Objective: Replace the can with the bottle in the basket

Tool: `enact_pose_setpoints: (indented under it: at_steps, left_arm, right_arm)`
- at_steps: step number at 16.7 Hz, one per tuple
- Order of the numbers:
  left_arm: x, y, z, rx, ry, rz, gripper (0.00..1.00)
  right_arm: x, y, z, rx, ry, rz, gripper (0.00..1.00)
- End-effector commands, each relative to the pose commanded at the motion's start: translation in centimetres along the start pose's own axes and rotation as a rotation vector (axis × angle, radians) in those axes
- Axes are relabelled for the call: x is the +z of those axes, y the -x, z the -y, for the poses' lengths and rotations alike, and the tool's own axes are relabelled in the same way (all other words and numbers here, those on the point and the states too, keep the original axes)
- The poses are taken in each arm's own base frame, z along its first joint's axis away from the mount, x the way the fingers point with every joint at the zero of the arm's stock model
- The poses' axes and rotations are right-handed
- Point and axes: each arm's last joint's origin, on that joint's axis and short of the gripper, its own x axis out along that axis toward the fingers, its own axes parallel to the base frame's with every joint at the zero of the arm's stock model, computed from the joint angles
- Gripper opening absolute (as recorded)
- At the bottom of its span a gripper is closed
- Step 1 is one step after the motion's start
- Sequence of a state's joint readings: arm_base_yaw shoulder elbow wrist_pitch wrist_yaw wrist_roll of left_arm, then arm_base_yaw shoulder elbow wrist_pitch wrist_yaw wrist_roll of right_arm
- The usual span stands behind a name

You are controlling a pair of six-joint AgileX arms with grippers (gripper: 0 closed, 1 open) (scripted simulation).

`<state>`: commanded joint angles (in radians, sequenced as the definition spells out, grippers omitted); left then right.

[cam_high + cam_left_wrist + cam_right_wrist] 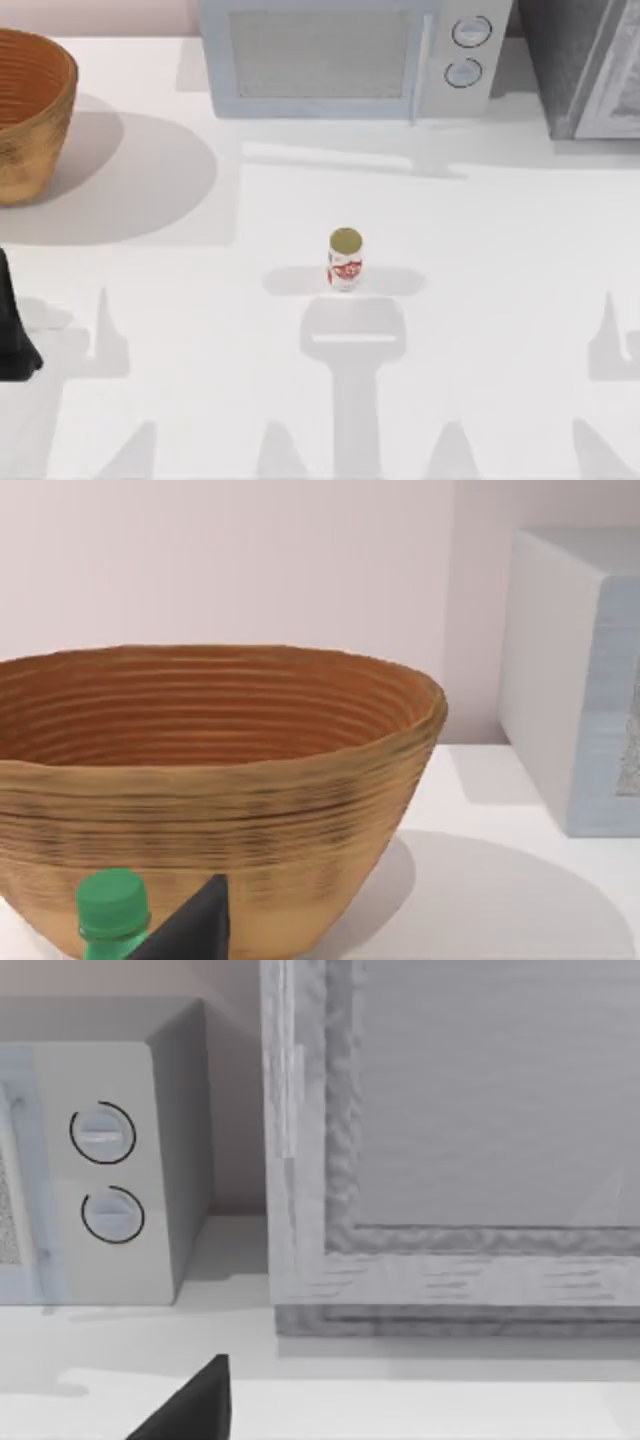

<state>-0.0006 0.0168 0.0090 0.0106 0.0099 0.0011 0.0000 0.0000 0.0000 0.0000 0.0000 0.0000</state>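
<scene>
The can [345, 258], with a red-and-white label and an olive-gold top, stands upright alone in the middle of the table. The orange-brown wicker basket [30, 110] sits at the far left back; its inside [200, 705] shows no object. My left arm [12, 330] is at the table's left edge, in front of the basket. In the left wrist view the bottle's green cap [113, 905] shows right beside a dark part of my left gripper [195, 925], both short of the basket's wall. A dark part of my right gripper [195, 1405] faces the back appliances.
A pale microwave [340, 55] with two round knobs [105, 1175] stands along the back wall. A grey cabinet-like appliance [590, 65] stands at the back right. White tabletop lies open around the can.
</scene>
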Motion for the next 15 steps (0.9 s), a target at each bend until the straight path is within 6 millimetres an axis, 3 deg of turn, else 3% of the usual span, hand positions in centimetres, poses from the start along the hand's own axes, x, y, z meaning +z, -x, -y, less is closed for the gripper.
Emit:
enact_pose_setpoints:
  at_steps: [9,15]
  left_arm:
    - [-0.3,-0.2,-0.1,0.014,-0.001,-0.011,1.0]
    - [-0.6,-2.1,-1.3,0.029,-0.015,-0.054,1.0]
  right_arm:
    - [0.0,0.0,0.0,0.0,0.0,0.0,1.0]
    - [0.0,0.0,0.0,0.0,0.0,0.0,1.0]
